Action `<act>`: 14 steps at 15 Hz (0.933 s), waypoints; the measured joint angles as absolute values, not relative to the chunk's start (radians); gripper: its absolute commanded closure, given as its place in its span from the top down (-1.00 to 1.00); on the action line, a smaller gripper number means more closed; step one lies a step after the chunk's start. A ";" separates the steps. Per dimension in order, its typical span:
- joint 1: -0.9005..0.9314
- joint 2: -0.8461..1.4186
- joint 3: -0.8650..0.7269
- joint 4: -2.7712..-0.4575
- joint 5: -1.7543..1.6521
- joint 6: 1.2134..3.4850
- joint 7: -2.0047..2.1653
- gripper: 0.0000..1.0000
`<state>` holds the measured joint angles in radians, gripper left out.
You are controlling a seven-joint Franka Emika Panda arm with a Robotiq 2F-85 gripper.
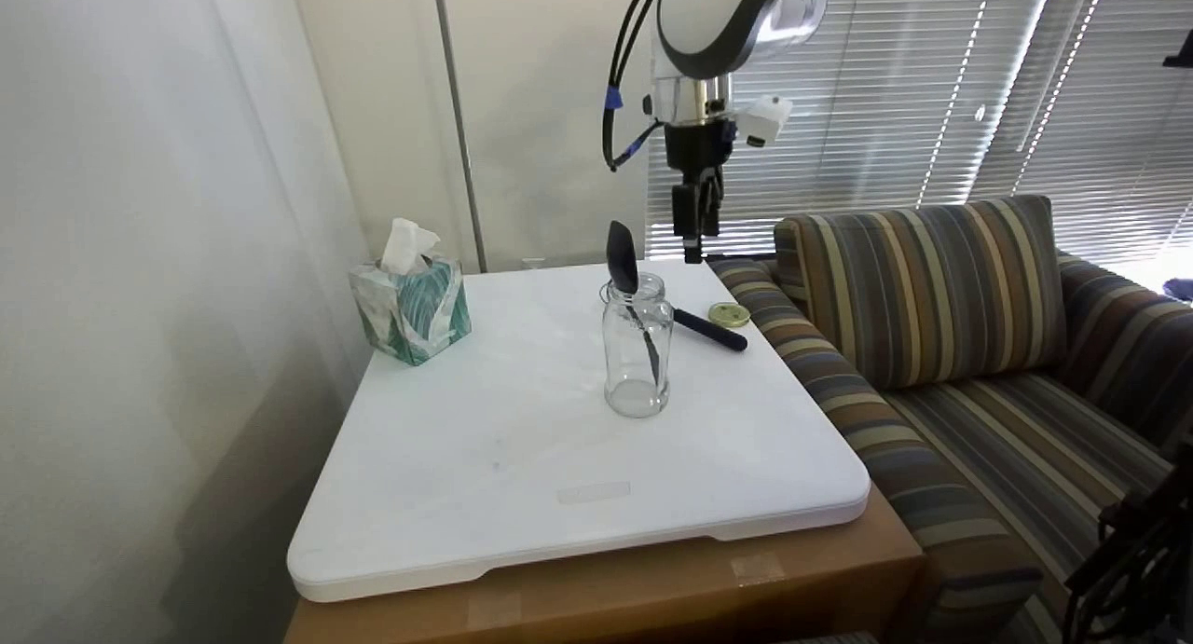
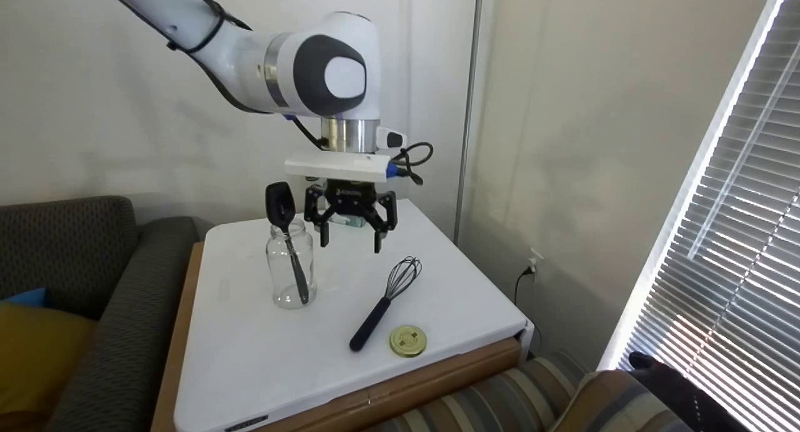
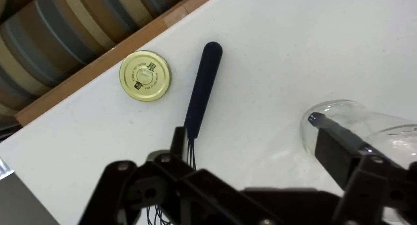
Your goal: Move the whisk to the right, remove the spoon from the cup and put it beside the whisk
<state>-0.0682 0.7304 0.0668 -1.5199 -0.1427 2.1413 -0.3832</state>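
The whisk [image 2: 370, 322] lies flat on the white table, wire head toward the far side in that exterior view. Its dark handle also shows in the wrist view [image 3: 203, 91], where a finger partly hides the wires. In an exterior view the jar hides part of the whisk [image 1: 710, 330]. The glass cup [image 2: 279, 272] stands upright, also in an exterior view [image 1: 619, 369]. The black spoon [image 2: 280, 205] leans in it, bowl up above the rim [image 1: 622, 257], handle end at the cup's bottom [image 3: 316, 119]. My gripper [image 2: 351, 238] is open and empty, above the table [image 3: 254, 142].
A gold jar lid [image 2: 408, 341] lies beside the whisk handle near the table edge [image 3: 145, 76]. A teal tissue box [image 1: 415, 313] stands at the table's far left in an exterior view. A striped armchair [image 1: 923, 299] adjoins the white table [image 1: 485, 495].
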 measured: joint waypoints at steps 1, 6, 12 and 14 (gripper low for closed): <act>-0.052 0.693 0.064 -1.544 -0.166 2.135 -0.382 1.00; 0.013 0.557 0.067 -1.621 -0.223 2.119 -0.384 1.00; 0.045 0.500 0.104 -1.639 -0.190 2.120 -0.383 1.00; 0.050 0.496 0.120 -1.639 -0.172 2.122 -0.386 1.00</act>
